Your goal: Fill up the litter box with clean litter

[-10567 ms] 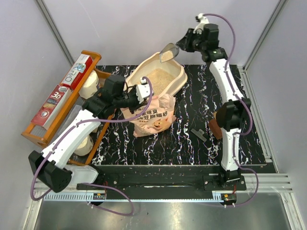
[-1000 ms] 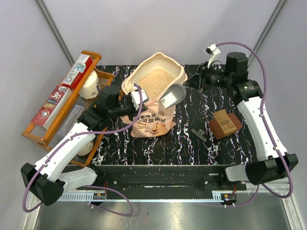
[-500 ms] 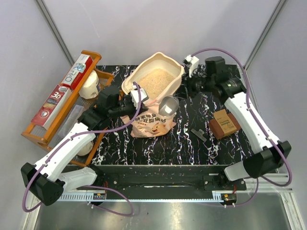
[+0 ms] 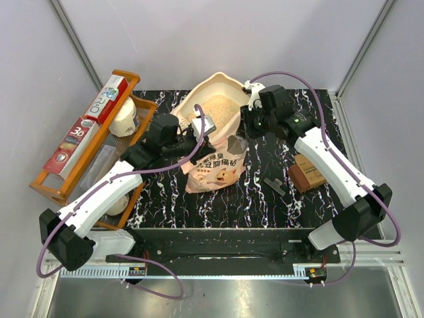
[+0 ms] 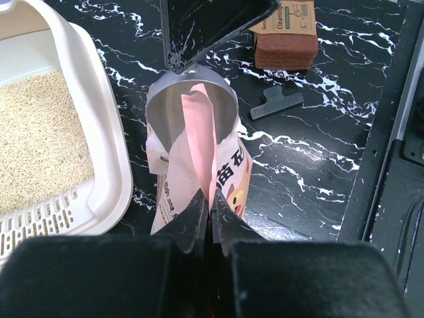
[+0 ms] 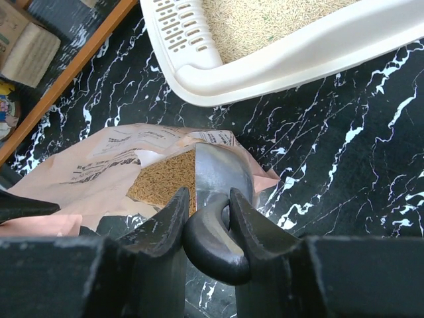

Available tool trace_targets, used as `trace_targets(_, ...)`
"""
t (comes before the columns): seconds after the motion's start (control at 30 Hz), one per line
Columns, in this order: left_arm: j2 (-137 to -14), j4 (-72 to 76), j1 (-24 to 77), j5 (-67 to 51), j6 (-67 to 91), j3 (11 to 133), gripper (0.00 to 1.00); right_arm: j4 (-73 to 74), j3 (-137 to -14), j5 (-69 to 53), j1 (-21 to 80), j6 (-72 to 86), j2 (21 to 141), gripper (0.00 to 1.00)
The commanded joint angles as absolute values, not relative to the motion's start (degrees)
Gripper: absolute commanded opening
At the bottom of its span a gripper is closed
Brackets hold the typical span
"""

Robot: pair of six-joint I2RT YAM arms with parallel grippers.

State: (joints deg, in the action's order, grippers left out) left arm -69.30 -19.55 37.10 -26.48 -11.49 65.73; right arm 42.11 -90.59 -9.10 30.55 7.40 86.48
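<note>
The box point(image 4: 225, 79) stands at the far middle of the table point(image 4: 265, 212), with its peaked end at 12 o'clock. Pale litter point(image 4: 217, 109) covers its floor. The pink bag point(image 4: 215, 165) stands at 6 o'clock of the box, touching its near rim or very close to it; I cannot tell which.

The left claw point(image 4: 201, 126) is closed on the edge of the bag's mouth. In the left wrist view its fingertips point(image 5: 197, 209) pinch a pink fold and hold it up. In that view the box lies at 9 to 10 o'clock from this claw, just beside the bag.

The right claw point(image 4: 248, 124) is at about 4 o'clock of the box in the top view, just beside its rim. It grips the dark handle of the metal scoop point(image 6: 222, 171), with one finger on each side. The bowl of the scoop is inside the open bag, with its tip against the litter there. In the right wrist view the box is at 12 to 1 o'clock from the claw, beyond the bag and apart from the scoop.

The rack point(image 4: 124, 75) is at 9 o'clock of the box. A brown carton point(image 4: 301, 175) and a black clip point(image 4: 273, 185) lie at 4 to 5 o'clock, well apart from it.
</note>
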Motion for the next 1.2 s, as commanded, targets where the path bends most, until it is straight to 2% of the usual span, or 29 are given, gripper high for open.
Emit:
trace_targets(0.0,-68.38,-10.11,37.97,-29.53,-9.58,71.36,0.0,37.62,-89.13,-0.44,30.76,7.03,85.34,0.0)
trace_targets(0.4,-69.08,-11.69,38.23,-29.88,-13.36,72.42,0.0,33.84,-78.15,-2.37,32.52,8.87,86.75,0.0)
trace_targets(0.63,-69.26,-11.78,38.23,-29.88,-14.68,72.6,0.0,30.77,-75.06,-7.37,32.52,13.79,89.03,0.0)
trace_targets(0.9,-70.05,-15.29,38.23,-28.74,-20.03,73.48,0.0,23.31,-76.47,-28.63,30.59,23.79,93.69,0.0)
trace_targets(1.07,-70.84,-19.15,38.15,-27.34,-23.64,75.14,0.0,15.66,-73.49,-41.63,24.18,34.16,94.4,0.0)
trace_targets(1.17,-71.63,-21.0,38.23,-27.07,-24.34,76.11,0.0,5.93,-70.15,-46.56,18.3,40.57,93.69,0.0)
